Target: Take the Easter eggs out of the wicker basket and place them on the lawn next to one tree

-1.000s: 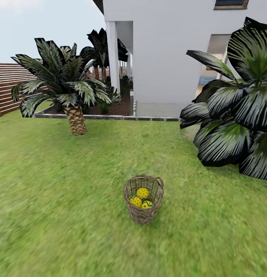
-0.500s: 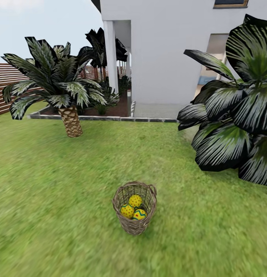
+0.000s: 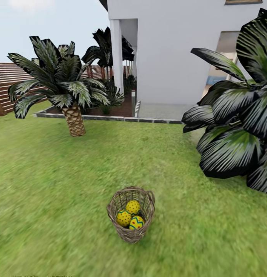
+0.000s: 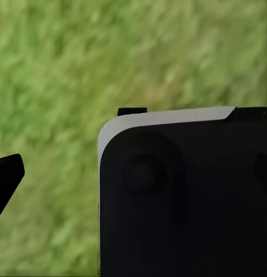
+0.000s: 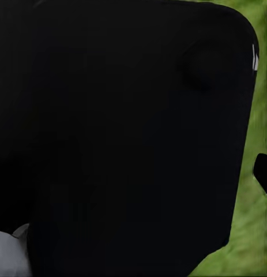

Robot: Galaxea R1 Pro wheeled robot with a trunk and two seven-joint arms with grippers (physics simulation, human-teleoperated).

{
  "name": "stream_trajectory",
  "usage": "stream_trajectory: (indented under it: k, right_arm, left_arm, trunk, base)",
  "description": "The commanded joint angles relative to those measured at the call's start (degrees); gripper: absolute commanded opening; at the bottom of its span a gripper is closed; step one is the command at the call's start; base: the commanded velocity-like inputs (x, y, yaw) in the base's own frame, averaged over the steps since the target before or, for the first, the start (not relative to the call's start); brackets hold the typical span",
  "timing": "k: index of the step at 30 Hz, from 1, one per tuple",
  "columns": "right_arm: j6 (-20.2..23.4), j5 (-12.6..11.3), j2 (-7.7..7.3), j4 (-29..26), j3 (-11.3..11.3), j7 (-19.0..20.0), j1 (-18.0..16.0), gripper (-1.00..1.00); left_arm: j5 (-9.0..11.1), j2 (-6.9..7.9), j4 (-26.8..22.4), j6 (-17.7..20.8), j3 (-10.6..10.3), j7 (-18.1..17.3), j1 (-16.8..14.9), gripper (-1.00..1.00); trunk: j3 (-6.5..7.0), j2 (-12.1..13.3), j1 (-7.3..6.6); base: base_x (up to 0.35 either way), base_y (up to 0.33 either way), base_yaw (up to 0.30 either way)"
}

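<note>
The wicker basket is seen upright on the lawn, near and central, with three Easter eggs held inside. A short palm is set far left. Jaw positions cannot be told from either wrist view.

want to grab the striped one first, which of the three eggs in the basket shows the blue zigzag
The egg nearest the camera, low against the wicker basket's front wall. The other two eggs show only red dots.
</note>
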Motion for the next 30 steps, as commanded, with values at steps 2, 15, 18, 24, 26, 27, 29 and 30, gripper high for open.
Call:
stream_trajectory:
  k: [2,15,18,24,26,27,29,30]
  right_arm:
    - [-0.2,0.0,0.08,0.0,0.2,0.0,0.0,1.0]
    - [-0.2,0.5,0.35,0.0,0.3,0.0,0.0,1.0]
    - [-0.2,0.5,0.38,0.1,0.3,0.0,0.0,1.0]
    - [-0.2,0.5,0.44,0.1,0.4,0.0,0.0,1.0]
    - [-0.2,0.5,0.44,0.1,0.4,0.0,0.0,1.0]
    - [-0.2,0.5,0.44,0.1,0.4,0.0,0.0,1.0]
    - [-0.2,0.5,0.45,0.1,0.4,0.0,0.0,1.0]
    - [-0.2,0.5,0.45,0.1,0.4,0.0,0.0,1.0]
  left_arm:
    - [0.0,0.0,0.0,-0.2,-0.1,0.1,0.0,1.0]
    - [0.0,-0.01,0.0,-0.2,-0.1,0.1,0.0,1.0]
    - [0.0,-0.01,0.0,-0.2,-0.1,0.1,0.0,1.0]
    - [0.0,-0.01,0.0,-0.2,-0.1,0.1,0.0,1.0]
    - [0.0,-0.01,0.0,-0.2,-0.1,0.1,0.0,1.0]
    - [0.0,-0.01,0.0,-0.2,-0.1,0.1,0.0,1.0]
    - [0.0,-0.01,0.0,-0.2,-0.1,0.1,0.0,1.0]
    - [0.0,-0.01,0.0,-0.2,-0.1,0.1,0.0,1.0]
  trunk:
    - [-0.1,0.0,0.01]
    - [-0.5,0.0,0.01]
    - [-0.6,0.0,0.01]
    - [-0.81,0.0,0.01]
    - [-0.88,0.0,0.01]
    - [-0.92,0.0,0.01]
    - [-0.99,0.0,0.01]
    - [-1.02,0.0,0.01]
  base:
    - [0.081,-0.188,0.253]
    - [0.018,-0.072,0.266]
    - [0.001,-0.005,0.269]
    - [0.0,-0.002,0.269]
    - [0.0,0.0,0.269]
    - [0.0,0.0,0.269]
    - [0.0,0.0,0.269]
    - [0.0,0.0,0.269]
